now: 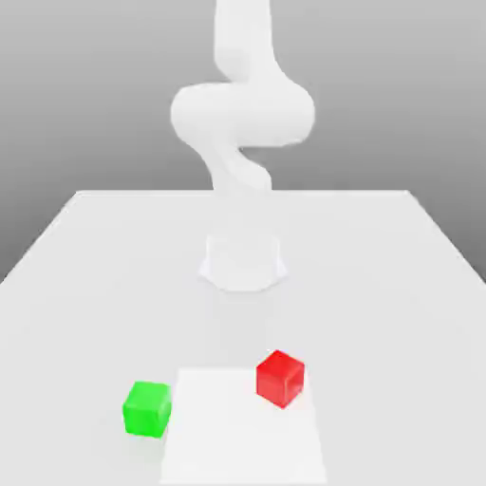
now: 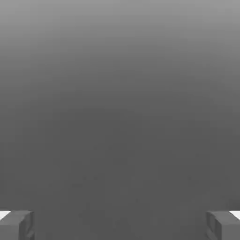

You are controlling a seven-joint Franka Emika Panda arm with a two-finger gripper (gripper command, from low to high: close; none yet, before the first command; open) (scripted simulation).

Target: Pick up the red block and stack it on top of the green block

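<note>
The red block [image 1: 280, 378] rests on the white table [image 1: 95, 275], near the front and a little toward the exterior view's right. The green block [image 1: 147, 408] sits apart from it, toward the exterior view's left and slightly closer to the front edge. Both cubes lie flat with nothing touching them. The white arm [image 1: 242, 114] rises from its base [image 1: 243, 261] behind the blocks and runs up out of the picture. In the hand view my gripper [image 2: 120, 225] is open, its two grey fingertips [image 2: 16, 225] set wide apart with only plain grey background between them.
A brighter white rectangular patch [image 1: 245, 432] lies on the table between the two blocks, and the red block stands on its far right corner. The table's edges run along both sides of the exterior view.
</note>
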